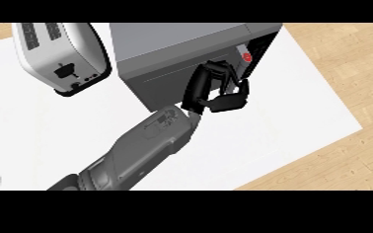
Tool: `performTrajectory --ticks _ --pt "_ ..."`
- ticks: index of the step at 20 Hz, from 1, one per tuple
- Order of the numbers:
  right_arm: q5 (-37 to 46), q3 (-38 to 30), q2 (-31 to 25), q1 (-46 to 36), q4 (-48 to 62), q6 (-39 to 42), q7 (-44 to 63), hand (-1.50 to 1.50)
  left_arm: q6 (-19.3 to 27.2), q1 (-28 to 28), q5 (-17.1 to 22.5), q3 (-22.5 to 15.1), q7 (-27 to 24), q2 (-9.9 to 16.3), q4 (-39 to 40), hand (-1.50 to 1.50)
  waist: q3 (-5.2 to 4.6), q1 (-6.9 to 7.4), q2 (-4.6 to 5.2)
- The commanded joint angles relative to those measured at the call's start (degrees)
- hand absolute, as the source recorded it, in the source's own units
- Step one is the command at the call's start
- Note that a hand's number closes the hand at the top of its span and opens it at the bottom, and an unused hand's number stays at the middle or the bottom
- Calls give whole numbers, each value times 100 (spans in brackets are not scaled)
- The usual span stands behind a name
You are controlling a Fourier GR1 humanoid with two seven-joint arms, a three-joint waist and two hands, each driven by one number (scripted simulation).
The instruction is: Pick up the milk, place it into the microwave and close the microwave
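The grey box-shaped microwave point(191, 54) stands on the white table point(306, 103), toward the far side, and serves as the landmark here. Its flat top faces up and its darker front panel faces the near-left. At its right end the black control panel shows, and the door there is shut or all but shut, a narrow dark edge running along the microwave's right corner.

On the outside of the microwave's front, beside the control panel, the light grey door handle with a red round mark point(246, 57) shows; the milk carton is not in view. Its long axis and the way it points cannot be told.

One grey forearm comes in from the lower-left and reaches up to the microwave's front right corner. Its black hand point(215, 90) sits against that corner, just below the red-marked handle. The fingers are curled, with the thumb bent toward them, and they lie at the edge of the door; whether they clasp the door edge or merely rest on it cannot be told. Which arm this is cannot be told for certain either; it looks like the left one.

Left of the microwave, and apart from it, a silver and black toaster point(62, 57) lies tilted on the table.
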Motion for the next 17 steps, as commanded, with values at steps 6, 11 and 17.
performTrajectory --ticks 6,11,17 --pt "-331 65 -113 172 -201 189 64 -150 -107 -474 288 82 -42 -23 528 150 14 -141 86" --pt "-458 55 -229 282 -266 261 157 -150 -81 -610 410 46 -78 -23 560 150 18 -196 82" --pt "-581 15 -267 340 -345 310 152 -150 -143 -634 518 11 -221 -23 686 150 24 -186 86"
